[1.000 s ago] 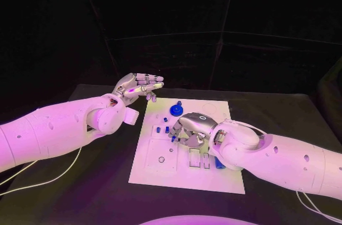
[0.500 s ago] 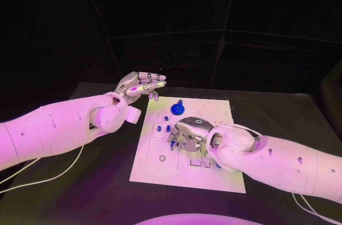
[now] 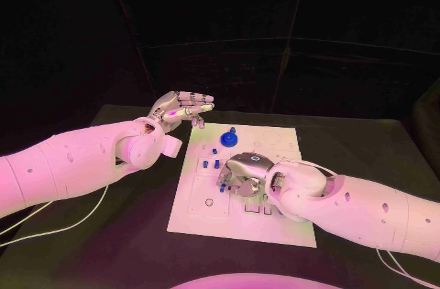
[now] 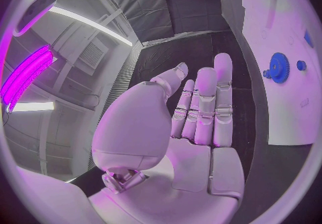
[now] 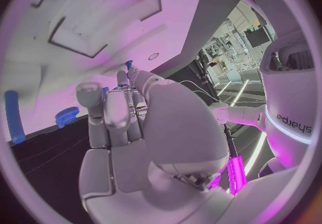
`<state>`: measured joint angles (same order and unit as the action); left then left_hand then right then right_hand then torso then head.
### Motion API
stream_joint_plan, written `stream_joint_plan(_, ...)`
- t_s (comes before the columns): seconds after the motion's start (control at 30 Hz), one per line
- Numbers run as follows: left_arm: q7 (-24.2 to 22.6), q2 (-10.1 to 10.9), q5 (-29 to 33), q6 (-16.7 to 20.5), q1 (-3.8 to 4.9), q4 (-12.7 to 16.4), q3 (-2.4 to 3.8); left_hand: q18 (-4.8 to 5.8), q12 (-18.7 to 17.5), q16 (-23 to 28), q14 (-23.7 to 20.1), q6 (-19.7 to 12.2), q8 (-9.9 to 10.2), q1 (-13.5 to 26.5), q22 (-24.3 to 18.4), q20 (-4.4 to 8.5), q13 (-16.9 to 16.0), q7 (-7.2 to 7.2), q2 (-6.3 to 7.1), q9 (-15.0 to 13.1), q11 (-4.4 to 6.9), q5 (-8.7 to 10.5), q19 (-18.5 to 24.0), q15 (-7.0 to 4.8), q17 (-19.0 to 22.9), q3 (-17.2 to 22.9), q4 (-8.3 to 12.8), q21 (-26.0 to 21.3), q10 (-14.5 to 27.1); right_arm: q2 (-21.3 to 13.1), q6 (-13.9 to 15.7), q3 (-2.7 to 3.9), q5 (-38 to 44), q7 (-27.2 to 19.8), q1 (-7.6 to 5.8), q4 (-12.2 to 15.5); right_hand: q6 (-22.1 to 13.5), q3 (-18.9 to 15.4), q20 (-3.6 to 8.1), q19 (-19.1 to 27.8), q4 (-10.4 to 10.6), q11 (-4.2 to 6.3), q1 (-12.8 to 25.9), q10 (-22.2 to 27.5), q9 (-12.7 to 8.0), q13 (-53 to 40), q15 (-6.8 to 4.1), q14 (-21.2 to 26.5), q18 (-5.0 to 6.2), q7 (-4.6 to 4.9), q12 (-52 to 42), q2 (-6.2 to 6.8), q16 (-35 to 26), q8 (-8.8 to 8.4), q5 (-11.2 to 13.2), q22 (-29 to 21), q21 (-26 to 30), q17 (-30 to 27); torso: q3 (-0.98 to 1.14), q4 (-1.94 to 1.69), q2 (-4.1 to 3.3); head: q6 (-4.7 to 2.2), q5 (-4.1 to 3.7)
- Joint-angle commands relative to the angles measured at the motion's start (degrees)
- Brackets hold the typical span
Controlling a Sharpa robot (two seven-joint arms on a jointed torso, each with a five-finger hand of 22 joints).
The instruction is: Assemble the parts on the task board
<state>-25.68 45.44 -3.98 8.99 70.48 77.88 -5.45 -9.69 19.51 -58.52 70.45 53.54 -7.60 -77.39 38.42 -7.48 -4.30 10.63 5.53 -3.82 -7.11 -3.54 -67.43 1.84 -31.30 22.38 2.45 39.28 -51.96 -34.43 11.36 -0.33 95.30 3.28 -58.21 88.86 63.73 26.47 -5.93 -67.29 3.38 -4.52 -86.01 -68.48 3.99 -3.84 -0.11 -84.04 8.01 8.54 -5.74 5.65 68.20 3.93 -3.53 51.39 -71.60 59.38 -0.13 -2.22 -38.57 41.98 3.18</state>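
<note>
The task board [image 3: 275, 228] is a flat white plate with a smooth, matt face cut with shallow recesses. The blue gear [image 3: 228, 138] at its far end looks like glossy moulded plastic, as do the small blue parts [image 3: 216, 164] nearer. The table [image 3: 119, 251] has a dull black surface. The arms' shells are smooth, glossy white plastic. The left hand [image 3: 180, 107] and right hand [image 3: 244, 174] have a silvery, metallic-looking sheen with paler smooth finger pads [image 4: 200, 107].
</note>
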Motion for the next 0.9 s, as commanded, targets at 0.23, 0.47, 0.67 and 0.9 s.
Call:
stream_joint_plan(0.23, -0.07, -0.09, 0.24, -0.57, 0.09, -0.12, 0.05, -0.85, 0.23, 0.21, -0.52, 0.39, -0.07, -0.4, -0.09, -0.04, 0.08, 0.08, -0.32, -0.04, -0.09, -0.27, 0.27, 0.06, 0.06, 0.05, 0.42, -0.21, 0.46, 0.21, -1.16, -0.02, 1.0, 0.25, -0.05, 0.12, -0.08, 0.5, -0.13, -0.13, -0.07, -0.34, 0.63, 0.02, 0.06, 0.05, 0.08, -1.1, -0.4, 0.33, 0.35, 0.08, 0.25, -0.18, -0.42, 0.0, -0.26, 0.1, 0.0, 0.05, -0.01, 0.05, 0.01)
stream_joint_plan(0.47, 0.05, -0.08, 0.24, -0.64, 0.09, -0.11, 0.04, -0.85, 0.23, 0.21, -0.52, 0.39, -0.07, -0.4, -0.09, -0.04, 0.08, 0.08, -0.32, -0.04, -0.09, -0.27, 0.27, 0.06, 0.06, 0.05, 0.42, -0.21, 0.46, 0.61, -1.88, -0.03, 2.58, 0.79, -0.03, -0.02, -0.25, 0.49, -0.18, 0.14, -0.17, -0.38, 1.2, 0.17, 0.05, 0.05, 0.13, -1.02, -0.33, 0.34, 0.47, 0.32, 0.14, -0.2, -0.45, -0.35, -0.11, -0.13, -0.02, 0.02, -0.03, 0.02, -0.01)
stream_joint_plan(0.67, 0.14, -0.03, 0.24, -0.68, 0.09, -0.08, 0.04, -0.84, 0.25, 0.22, -0.55, 0.38, -0.07, -0.41, -0.11, -0.04, 0.1, 0.09, -0.32, -0.04, -0.11, -0.27, 0.27, 0.07, 0.13, 0.02, 0.45, -0.23, 0.55, 0.79, -2.06, -0.12, 3.31, 1.24, -0.01, -0.16, -1.22, -0.2, -0.41, 1.2, 0.0, -0.69, 3.27, 1.24, -0.08, 0.16, 0.42, -0.63, -0.08, 0.57, 1.12, 1.37, -0.49, -0.35, -1.45, -1.77, 0.66, -1.09, -0.05, 0.03, -0.01, 0.04, -0.03)
stream_joint_plan(0.9, 0.25, 0.01, 0.24, -0.76, 0.09, -0.07, 0.04, -0.84, 0.25, 0.21, -0.55, 0.38, -0.07, -0.41, -0.11, -0.04, 0.1, 0.09, -0.32, -0.04, -0.11, -0.27, 0.27, 0.07, 0.13, 0.02, 0.45, -0.23, 0.56, 0.74, -0.25, -0.26, 3.48, 1.25, 0.0, -0.25, -3.68, -1.8, -1.58, 6.72, -0.2, -2.27, 5.24, 7.8, -0.2, 0.25, 1.73, 2.52, 1.28, 1.74, 1.95, 2.58, -6.41, -0.3, -1.96, -9.58, 5.38, -8.73, -0.05, 0.04, 0.01, -0.06, -0.07)
